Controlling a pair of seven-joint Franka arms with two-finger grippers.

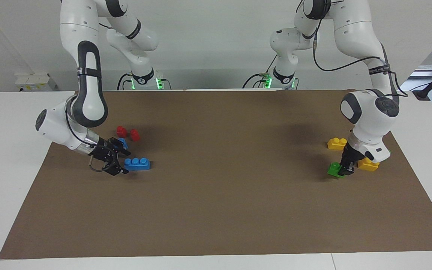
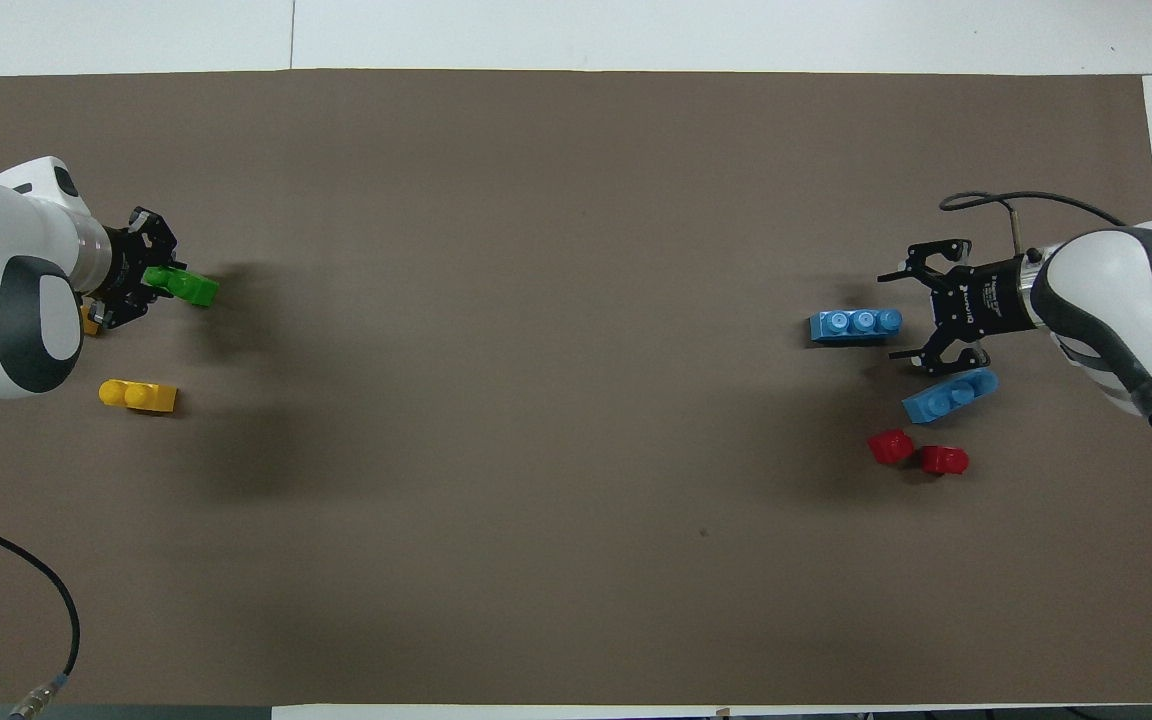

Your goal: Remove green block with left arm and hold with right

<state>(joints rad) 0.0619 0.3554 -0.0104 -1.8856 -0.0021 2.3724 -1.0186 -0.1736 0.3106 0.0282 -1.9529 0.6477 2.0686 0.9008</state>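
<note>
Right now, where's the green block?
Green block sits on the mat at the left arm's end, between the left gripper's fingers, beside a yellow brick.

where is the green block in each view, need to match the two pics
Facing view: the green block sits low at the picture's right, at the left gripper, beside a yellow brick.
Overhead view: it is at the picture's left edge, upper part, at the same gripper.
Shared landmark: the other yellow brick, lying nearer to the robots than the green block.
</note>
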